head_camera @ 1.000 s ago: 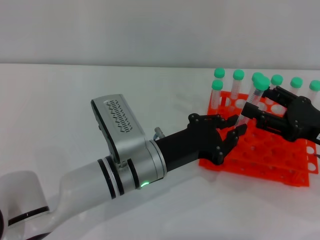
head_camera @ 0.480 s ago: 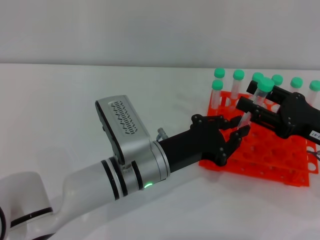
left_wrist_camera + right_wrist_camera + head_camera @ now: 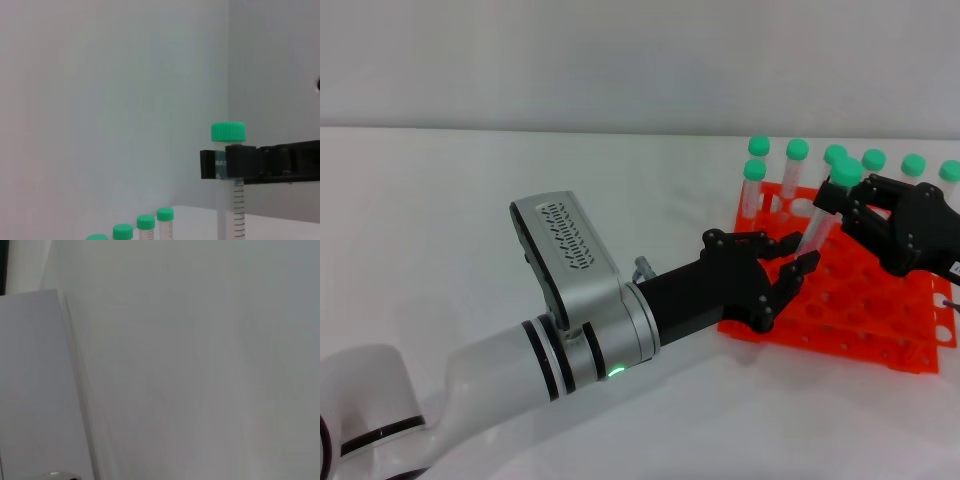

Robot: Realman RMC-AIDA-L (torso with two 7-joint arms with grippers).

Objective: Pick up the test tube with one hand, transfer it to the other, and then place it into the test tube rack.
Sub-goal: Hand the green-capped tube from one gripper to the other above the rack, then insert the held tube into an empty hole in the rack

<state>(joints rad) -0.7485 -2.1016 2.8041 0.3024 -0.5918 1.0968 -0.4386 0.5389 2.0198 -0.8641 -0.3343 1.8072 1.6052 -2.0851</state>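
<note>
the left gripper [image 3: 775,275] still has its fingers closed on the tube [image 3: 820,220]; the right gripper [image 3: 880,215] is closing on it just under the cap, above the rack [image 3: 840,310]. the handover is still under way; placing remains.

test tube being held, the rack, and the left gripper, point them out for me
test tube [image 3: 817,225]: head view, on the clear body below the green cap.
rack [image 3: 840,320]: head view, on the orange top tier with the holes.
left gripper [image 3: 775,270]: head view, midway between its black fingertips.
</note>
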